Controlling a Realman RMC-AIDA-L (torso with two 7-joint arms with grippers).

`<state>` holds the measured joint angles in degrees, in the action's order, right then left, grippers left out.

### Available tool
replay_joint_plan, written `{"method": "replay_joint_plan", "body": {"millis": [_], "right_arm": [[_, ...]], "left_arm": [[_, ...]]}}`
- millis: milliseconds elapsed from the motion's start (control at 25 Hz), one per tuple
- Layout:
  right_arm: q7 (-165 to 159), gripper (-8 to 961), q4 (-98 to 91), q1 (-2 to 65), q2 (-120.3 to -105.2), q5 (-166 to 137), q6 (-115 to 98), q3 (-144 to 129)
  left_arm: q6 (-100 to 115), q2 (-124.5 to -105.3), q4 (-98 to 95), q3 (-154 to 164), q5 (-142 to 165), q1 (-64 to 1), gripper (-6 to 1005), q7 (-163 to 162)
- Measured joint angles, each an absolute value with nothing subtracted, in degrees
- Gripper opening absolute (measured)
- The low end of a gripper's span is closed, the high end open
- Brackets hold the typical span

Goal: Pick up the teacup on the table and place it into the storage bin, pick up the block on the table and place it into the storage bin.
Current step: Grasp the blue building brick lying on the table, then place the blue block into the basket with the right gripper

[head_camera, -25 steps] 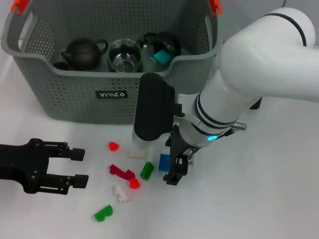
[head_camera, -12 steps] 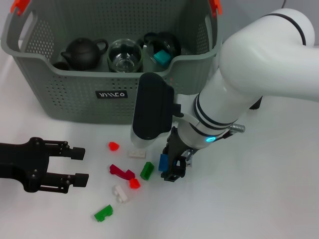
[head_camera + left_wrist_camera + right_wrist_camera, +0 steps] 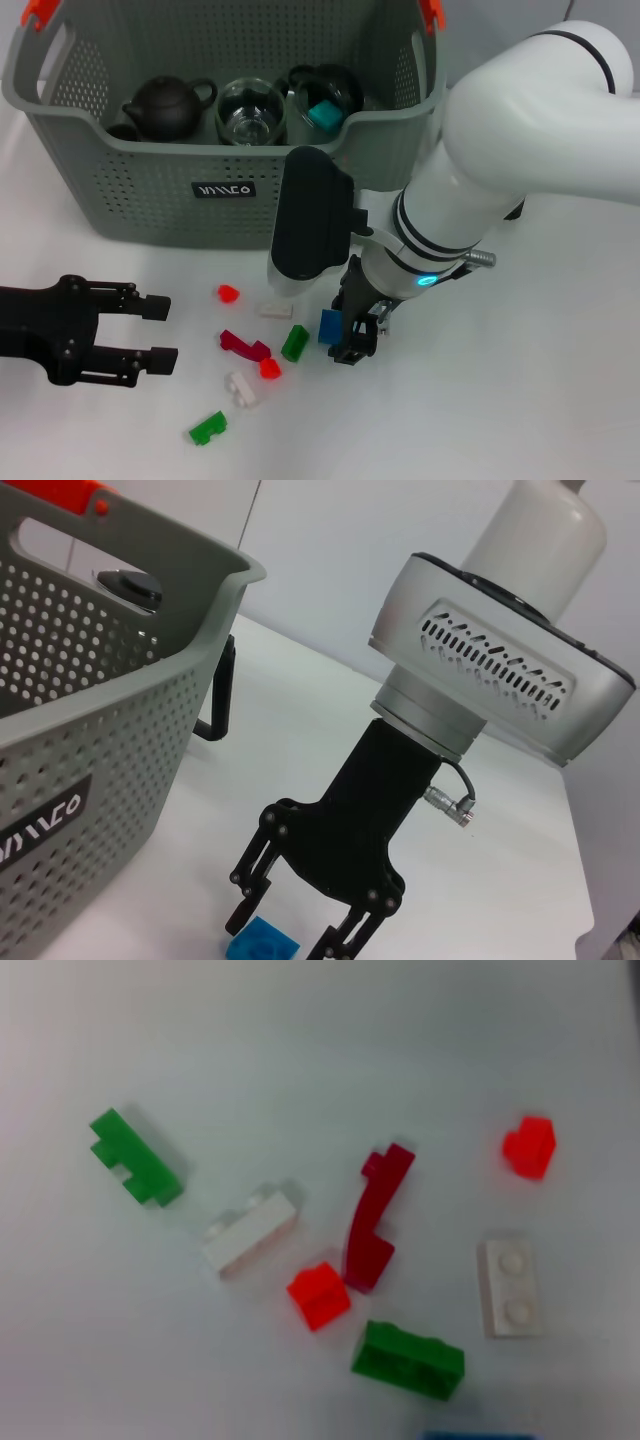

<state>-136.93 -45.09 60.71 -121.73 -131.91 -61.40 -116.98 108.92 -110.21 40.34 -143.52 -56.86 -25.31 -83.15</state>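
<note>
Right gripper (image 3: 345, 338) lowered to white table (image 3: 520, 400), fingers spread narrowly around small blue plastic block (image 3: 329, 326), in front of large grey perforated storage bin (image 3: 150, 190). Left gripper (image 3: 150, 332) parked well apart, fingers wide.

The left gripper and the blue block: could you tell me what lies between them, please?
In the head view, the dark red piece, a small red block and a green block lie between left gripper and blue block.

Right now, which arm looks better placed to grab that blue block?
The right. Its pincer hangs open right over the blue block, fingers either side of it. The left pincer sits open far off, nearer the red block.
</note>
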Motion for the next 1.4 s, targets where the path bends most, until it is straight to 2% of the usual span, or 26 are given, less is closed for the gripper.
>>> {"method": "replay_joint_plan", "body": {"millis": [800, 1080, 1400], "right_arm": [[-137.3, 426, -46.3, 60.7, -121.4, -132.0, -62.6, -116.9], [-139.0, 425, -51.9, 60.6, -120.46, -133.0, -68.5, -111.5], [-138.8, 425, -66.5, 60.2, -120.29, -136.0, -81.2, -94.0]], "left_arm": [[108.7, -110.21, 40.3, -143.5, -56.9, -25.2, 739, -83.4], [109.2, -110.01, 40.3, -143.5, -56.9, -25.3, 738, -83.6], [109.3, -109.87, 40.7, -143.6, -56.9, -25.3, 738, -83.6]]}}
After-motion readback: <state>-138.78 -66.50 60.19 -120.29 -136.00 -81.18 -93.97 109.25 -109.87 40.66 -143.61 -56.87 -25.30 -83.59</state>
